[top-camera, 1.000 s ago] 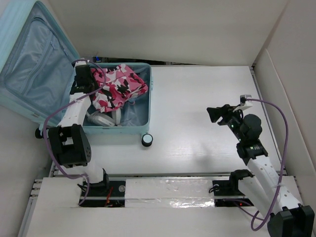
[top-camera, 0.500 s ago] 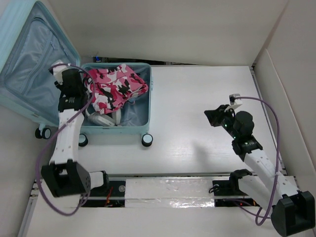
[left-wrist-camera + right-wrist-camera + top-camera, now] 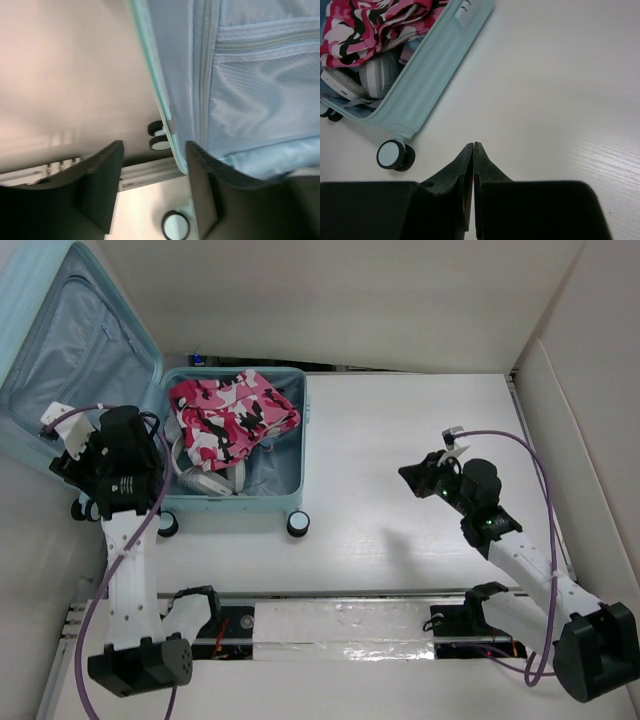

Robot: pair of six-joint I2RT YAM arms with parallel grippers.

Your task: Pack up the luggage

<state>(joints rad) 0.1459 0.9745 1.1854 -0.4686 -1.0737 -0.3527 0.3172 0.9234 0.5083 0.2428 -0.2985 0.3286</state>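
Two items in luggage (image 3: 302,440): garment (image 3: 235,415), headphones (image 3: 375,75). Likely step: closing lid (image 3: 70,340). Spread left gripper (image 3: 152,150) beside rim; right gripper (image 3: 473,146) pressed together, empty. Next: fold lid rightward.

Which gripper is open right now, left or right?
The left gripper: its jaws stand apart by the edge of the luggage lid. The right gripper is shut, tips pressed together above the table.

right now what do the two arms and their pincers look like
The left arm and right arm both have white links, black joint housings and a looping purple cable. The left pincer has broad, dark, flat-faced fingers; the right pincer has black fingers tapering to thin tips.
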